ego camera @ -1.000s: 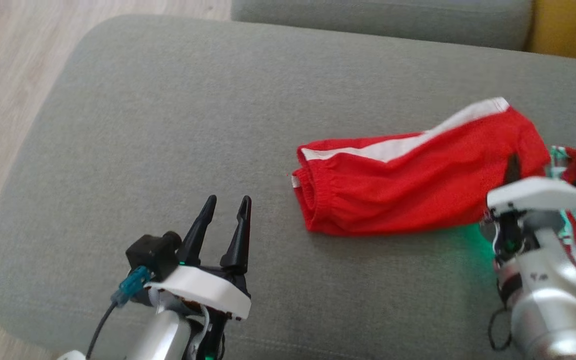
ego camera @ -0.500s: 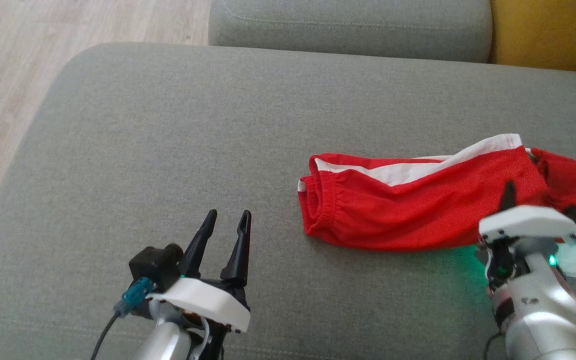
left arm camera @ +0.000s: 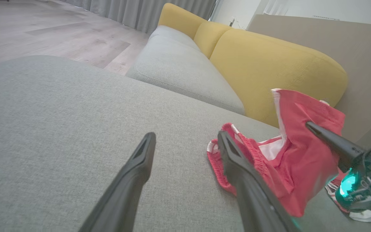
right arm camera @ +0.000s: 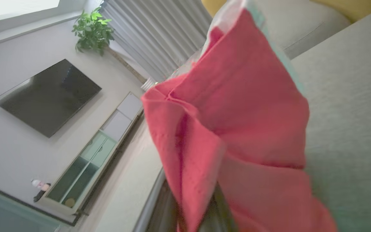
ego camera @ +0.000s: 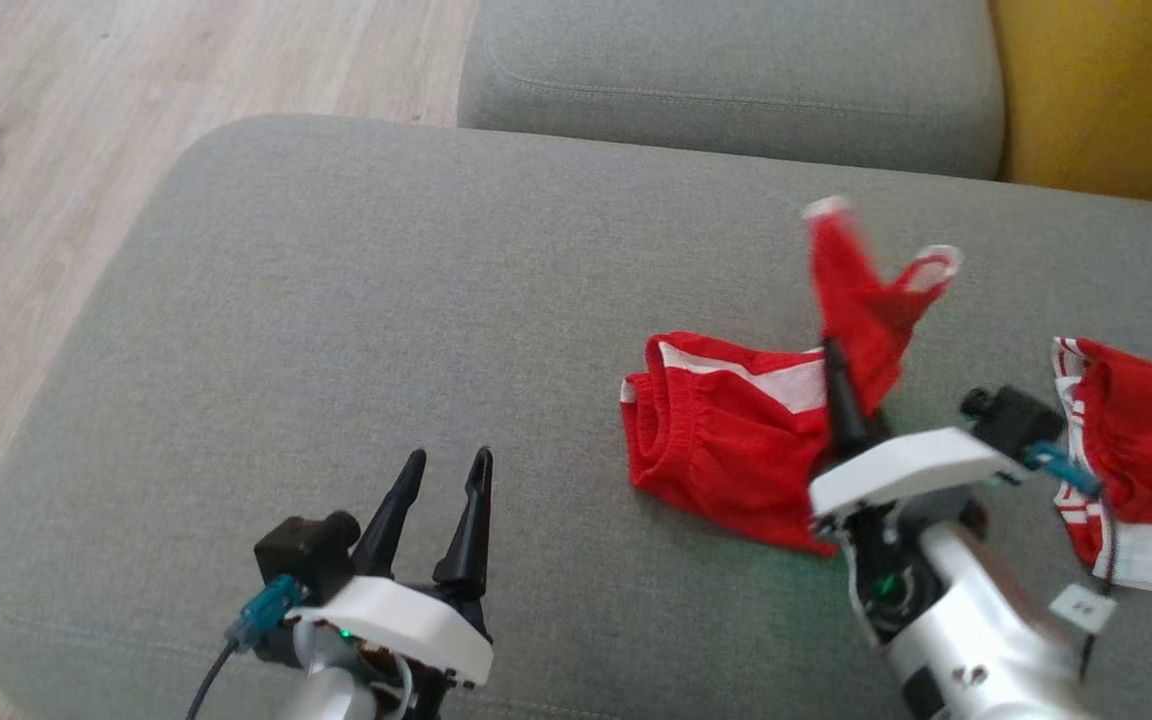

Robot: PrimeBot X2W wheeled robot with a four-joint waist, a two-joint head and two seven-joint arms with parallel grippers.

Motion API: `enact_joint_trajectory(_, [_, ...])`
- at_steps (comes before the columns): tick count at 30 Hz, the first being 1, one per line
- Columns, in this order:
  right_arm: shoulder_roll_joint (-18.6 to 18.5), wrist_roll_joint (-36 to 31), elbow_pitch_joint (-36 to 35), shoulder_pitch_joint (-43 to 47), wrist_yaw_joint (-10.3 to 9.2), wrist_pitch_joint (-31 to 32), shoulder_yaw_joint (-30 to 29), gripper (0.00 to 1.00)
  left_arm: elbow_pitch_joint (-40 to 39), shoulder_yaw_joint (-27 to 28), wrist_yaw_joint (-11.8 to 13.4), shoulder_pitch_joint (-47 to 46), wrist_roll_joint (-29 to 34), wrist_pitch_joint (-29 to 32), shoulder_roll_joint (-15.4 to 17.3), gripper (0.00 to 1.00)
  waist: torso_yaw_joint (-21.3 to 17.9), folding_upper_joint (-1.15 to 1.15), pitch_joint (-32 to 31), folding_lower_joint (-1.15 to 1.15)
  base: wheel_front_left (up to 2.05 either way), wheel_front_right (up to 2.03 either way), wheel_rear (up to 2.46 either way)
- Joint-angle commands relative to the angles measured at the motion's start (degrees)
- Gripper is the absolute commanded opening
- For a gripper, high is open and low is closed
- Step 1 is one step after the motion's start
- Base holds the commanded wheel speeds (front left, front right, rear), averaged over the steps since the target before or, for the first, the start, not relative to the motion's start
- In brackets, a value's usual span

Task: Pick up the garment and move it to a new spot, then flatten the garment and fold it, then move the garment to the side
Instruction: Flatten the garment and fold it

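Garment [ego camera: 726, 450], red shorts, lies mid-right on the grey cushion [ego camera: 336, 300], one end raised. Light, limp cloth, I judge; the elastic waistband offers the firmest hold. My right gripper [ego camera: 836, 375] is clenched on the raised hem; my left gripper [ego camera: 448, 462] hangs spread, empty.

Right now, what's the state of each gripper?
Left gripper: open, empty, above the grey cushion.
Right gripper: shut on the red shorts, one end raised.

Two red garments are counted: centre garment [ego camera: 726, 450], right garment [ego camera: 1146, 430]. Two grippers are counted: left gripper [ego camera: 450, 458], right gripper [ego camera: 834, 356].
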Motion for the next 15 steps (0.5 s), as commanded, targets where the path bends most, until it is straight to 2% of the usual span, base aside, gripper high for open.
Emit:
enact_joint_trajectory(1, [0.59,0.64,-2.94,-1.31,0.21,-0.43,2.31,0.00,-1.50,1.95,-0.07,-1.62,0.55,-0.71,0.11,1.00,0.35,0.00,-0.24,0.00,0.00,0.00,0.00])
enact_joint_trajectory(8, [0.60,0.74,-6.73,0.95,0.21,-0.38,9.54,0.00,-1.34,1.54,0.05,-1.43,0.61,-0.71,0.11,1.00,1.91,0.00,-0.48,0.00,0.00,0.00,0.00])
enact_joint_trajectory(12, [0.60,-0.27,-5.99,0.94,0.21,0.78,12.41,0.00,-1.39,1.38,0.16,-1.28,0.49,-0.71,0.11,1.00,2.81,0.00,-0.30,0.00,0.00,0.00,0.00])
enact_joint_trajectory(13, [0.60,-1.39,-5.26,0.69,0.21,1.16,13.18,0.09,-1.41,1.36,0.15,-1.25,0.46,-0.71,0.11,1.00,2.98,0.00,-0.24,0.00,0.00,0.00,0.00])
enact_joint_trajectory(14, [0.60,-2.71,-4.43,0.38,0.21,1.18,13.69,0.69,-1.44,1.36,0.17,-1.21,0.42,-0.71,0.11,1.00,3.12,0.00,-0.18,0.00,0.00,0.00,0.00])
enact_joint_trajectory(15, [0.60,-3.68,-3.35,0.14,0.21,1.46,14.01,1.00,-1.46,1.38,0.18,-1.16,0.38,-0.71,0.11,1.00,3.26,0.00,-0.15,0.00,0.00,0.00,0.00])
